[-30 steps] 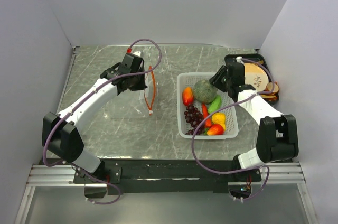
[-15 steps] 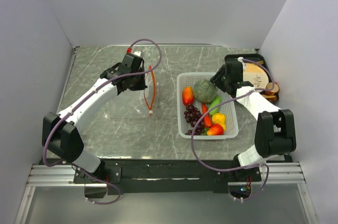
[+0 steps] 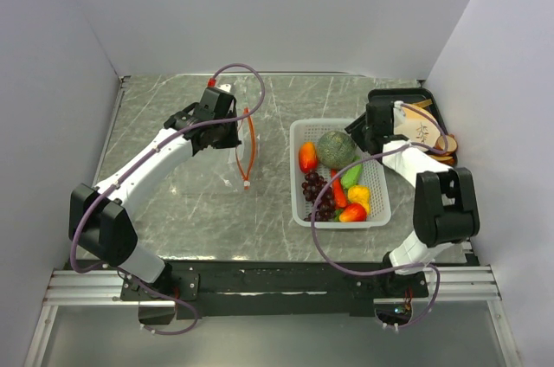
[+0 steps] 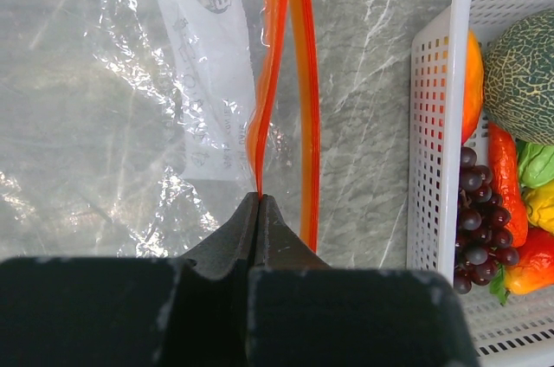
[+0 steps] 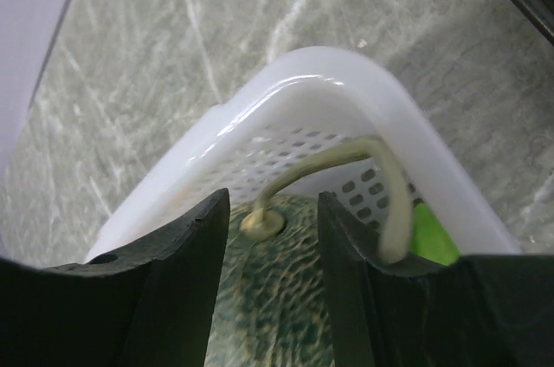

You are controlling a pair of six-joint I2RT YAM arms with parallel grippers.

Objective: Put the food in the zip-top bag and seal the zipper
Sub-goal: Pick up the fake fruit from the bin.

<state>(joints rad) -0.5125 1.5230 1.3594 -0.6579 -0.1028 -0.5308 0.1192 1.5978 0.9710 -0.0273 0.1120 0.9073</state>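
Observation:
My left gripper is shut on one lip of the orange-red zipper and holds the mouth of the clear zip-top bag apart. The left wrist view shows the fingertips pinching the strip, with the bag lying flat on the left. My right gripper is open at the far end of the basket, its jaws over the top of the dark green round fruit. The right wrist view shows that fruit's stem between the open jaws.
The white perforated basket also holds an orange-red tomato, purple grapes, a carrot and green, yellow and red pieces. A black tray at the back right holds a tan disc and brown-edged round slices.
My right arm has swung its elbow in and moved the gripper a little left, down over the green fruit. The left arm and the bag have not moved.

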